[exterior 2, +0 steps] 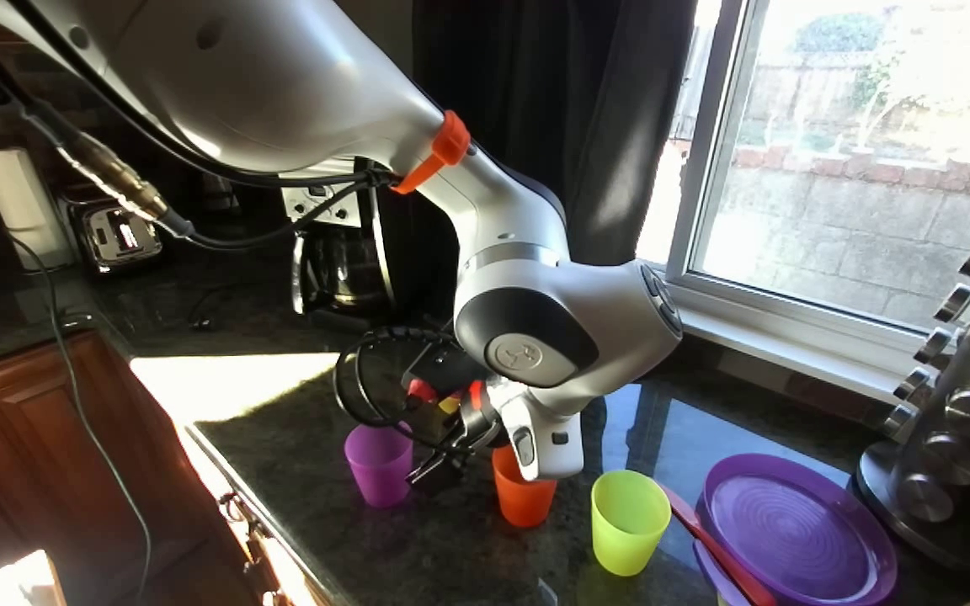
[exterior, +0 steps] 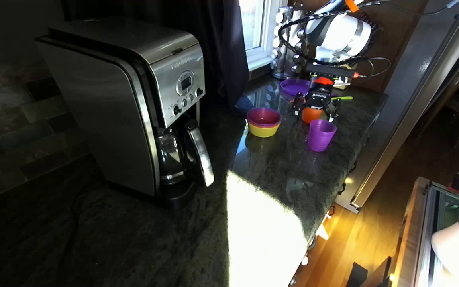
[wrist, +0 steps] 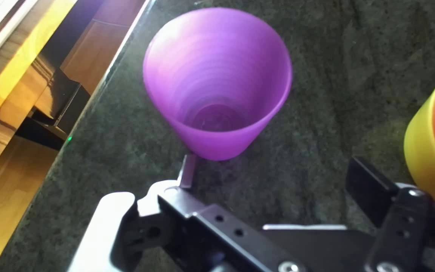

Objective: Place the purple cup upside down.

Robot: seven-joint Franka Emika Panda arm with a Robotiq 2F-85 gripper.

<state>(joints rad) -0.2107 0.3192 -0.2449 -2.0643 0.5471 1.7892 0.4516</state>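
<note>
The purple cup [exterior: 320, 139] stands upright on the dark stone counter, with its open mouth up. It also shows in an exterior view [exterior 2: 381, 473], partly behind the arm's cable, and in the wrist view [wrist: 217, 145], where I see down into it and it looks empty. My gripper [exterior: 314, 115] is open and holds nothing. In the wrist view the fingers [wrist: 273, 168] are spread wide. The left finger's tip appears close to the cup's lower side; I cannot tell if it touches. The right finger is well apart from the cup.
An orange cup [exterior 2: 525, 497] stands below the gripper's wrist, with a yellow-green cup [exterior 2: 626, 530] and a purple plate [exterior 2: 796, 526] beyond. Nested bowls [exterior: 263, 129] sit near the cup, also at the wrist view's right [wrist: 425, 151]. A coffee maker [exterior: 114, 107] stands farther along. The counter edge [wrist: 100, 87] is near the cup.
</note>
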